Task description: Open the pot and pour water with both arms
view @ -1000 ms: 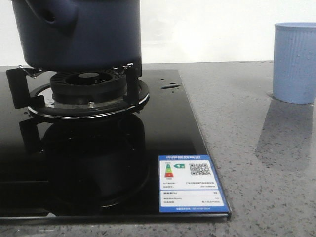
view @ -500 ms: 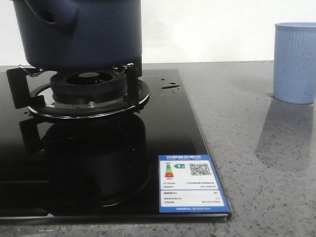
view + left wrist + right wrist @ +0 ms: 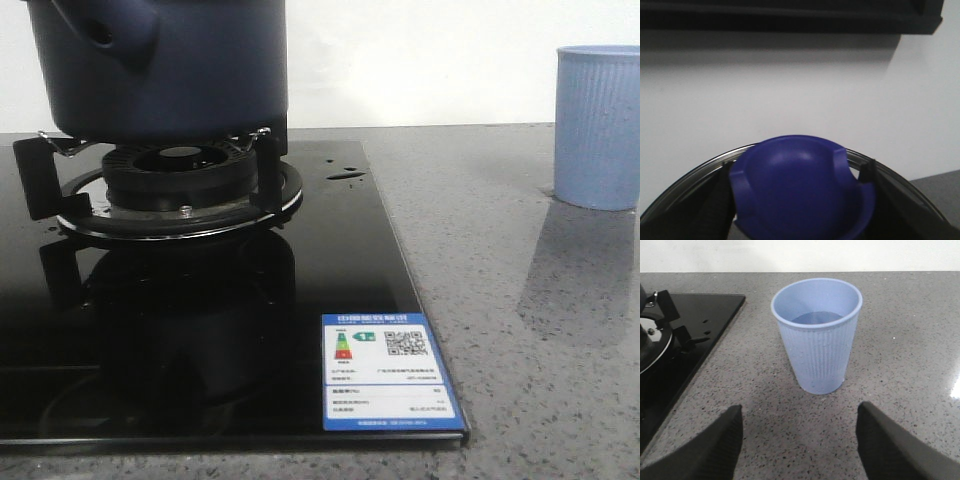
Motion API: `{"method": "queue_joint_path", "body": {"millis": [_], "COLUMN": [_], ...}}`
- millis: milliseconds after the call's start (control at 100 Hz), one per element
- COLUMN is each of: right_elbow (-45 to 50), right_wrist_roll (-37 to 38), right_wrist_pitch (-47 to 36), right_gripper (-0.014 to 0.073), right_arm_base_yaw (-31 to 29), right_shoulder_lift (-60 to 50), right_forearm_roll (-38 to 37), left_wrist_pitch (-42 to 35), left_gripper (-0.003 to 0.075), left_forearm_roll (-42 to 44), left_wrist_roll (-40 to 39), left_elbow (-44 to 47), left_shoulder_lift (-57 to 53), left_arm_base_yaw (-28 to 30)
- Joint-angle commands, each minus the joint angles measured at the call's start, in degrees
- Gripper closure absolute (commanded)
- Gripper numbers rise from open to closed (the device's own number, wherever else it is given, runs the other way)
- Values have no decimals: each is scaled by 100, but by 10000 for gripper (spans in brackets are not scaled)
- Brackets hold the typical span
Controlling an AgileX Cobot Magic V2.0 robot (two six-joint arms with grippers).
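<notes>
Counter (image 3: 520, 330) open — cup (image 3: 598, 125) at right

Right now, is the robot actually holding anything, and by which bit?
The left gripper sits around the blue knob of the pot lid, a finger on each side; firm contact can't be confirmed. The right gripper is open, holding nothing, with the cup ahead.

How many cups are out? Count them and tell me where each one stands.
1. The light blue ribbed cup stands upright on the grey counter, right of the black stove top, ahead of the right end effector. More may stand outside the views.
</notes>
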Motion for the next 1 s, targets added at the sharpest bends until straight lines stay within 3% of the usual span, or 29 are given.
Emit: {"method": "queue_joint_path", "body": {"millis": [0,220,450,610,780,990], "right_elbow": [-6,74,74,74,74,63], "right_wrist_roll": [-61,-61,-61,-61,-61,-8], "right_wrist_pitch": [-856,-1355,-2458,-3219,-3742,-4371], "right_gripper": [153,153,151,134,22,15], "right_arm_base_yaw": [1,56,443,527,537,537], "right_shoulder_lift": [67,581,1597,2394,3081,3611], "right_forearm_roll": [43,58,58,58,58,58], "left_wrist_pitch": [-455,-114,88,100,100,100], "left_gripper": [380,380,380,380,380,380], "left_forearm_roll": [29,29,29,29,29,29], "left_wrist_roll": [-31,-31,-31,-31,-31,-31], "left_elbow": [-203,-203,-203,-203,-203,-203], "left_shoulder_lift": [-373,-739,-948,-956,-956,-956], "left_arm_base_yaw": [203,807,1235,1278,1278,1278]}}
